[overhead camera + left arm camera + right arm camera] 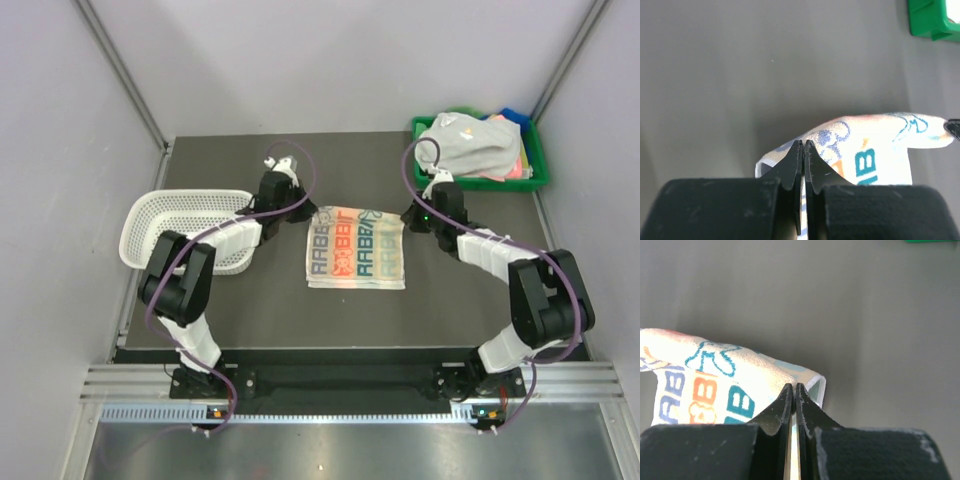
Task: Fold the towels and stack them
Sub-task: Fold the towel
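Lettered towel (356, 250), white with coloured print, lying at the middle of the worktop with its two far corners lifted off the surface. I read the left gripper (803, 145) as clamped on the far-left corner and the right gripper (791, 387) as clamped on the far-right corner. In each wrist view the jaws stand together with cloth caught at their tips.

Handling, as I judge it: the cloth is light, soft and limp. It will sag between the two holds and drag on the dark surface rather than slide as a sheet. Its looped pile should give the jaws good purchase, and nothing about it is fragile.

The corners are the right places to hold. To keep the edge straight I would carry both toward the near edge together.

A heap of towels (470, 145), a grey-white one uppermost, waits in the green tray (500, 184) at the far right corner. A white basket (180, 225) stands at the left edge.
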Tool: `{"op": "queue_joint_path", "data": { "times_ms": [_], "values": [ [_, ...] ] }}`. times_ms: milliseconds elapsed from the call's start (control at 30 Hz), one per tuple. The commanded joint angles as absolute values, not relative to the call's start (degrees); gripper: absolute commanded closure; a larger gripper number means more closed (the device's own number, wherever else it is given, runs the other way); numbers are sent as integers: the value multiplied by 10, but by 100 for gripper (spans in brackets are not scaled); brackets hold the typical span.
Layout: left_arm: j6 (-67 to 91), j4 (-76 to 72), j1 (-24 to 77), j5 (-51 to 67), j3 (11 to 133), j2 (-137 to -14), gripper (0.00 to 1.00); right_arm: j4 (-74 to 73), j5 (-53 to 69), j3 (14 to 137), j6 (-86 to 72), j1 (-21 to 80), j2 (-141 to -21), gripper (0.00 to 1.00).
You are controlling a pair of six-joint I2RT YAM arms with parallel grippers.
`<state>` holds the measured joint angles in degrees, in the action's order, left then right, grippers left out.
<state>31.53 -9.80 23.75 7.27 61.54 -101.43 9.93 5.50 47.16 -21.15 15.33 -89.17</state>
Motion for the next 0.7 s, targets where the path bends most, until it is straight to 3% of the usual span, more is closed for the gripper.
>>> {"op": "queue_joint_path", "data": {
  "times_ms": [0, 567, 600, 667],
  "values": [
    [306, -152, 237, 98, 591, -971, 100, 133, 66, 457, -216, 152, -854, 99],
    [332, -211, 271, 111, 422, -906, 100, 186, 61, 288, -292, 199, -746, 96],
    [333, -209, 272, 109, 418, -901, 99, 188, 60, 283, -294, 212, -740, 95],
    [335, -208, 274, 104, 401, -890, 87, 187, 49, 269, -301, 226, -733, 84]
  ]
}}
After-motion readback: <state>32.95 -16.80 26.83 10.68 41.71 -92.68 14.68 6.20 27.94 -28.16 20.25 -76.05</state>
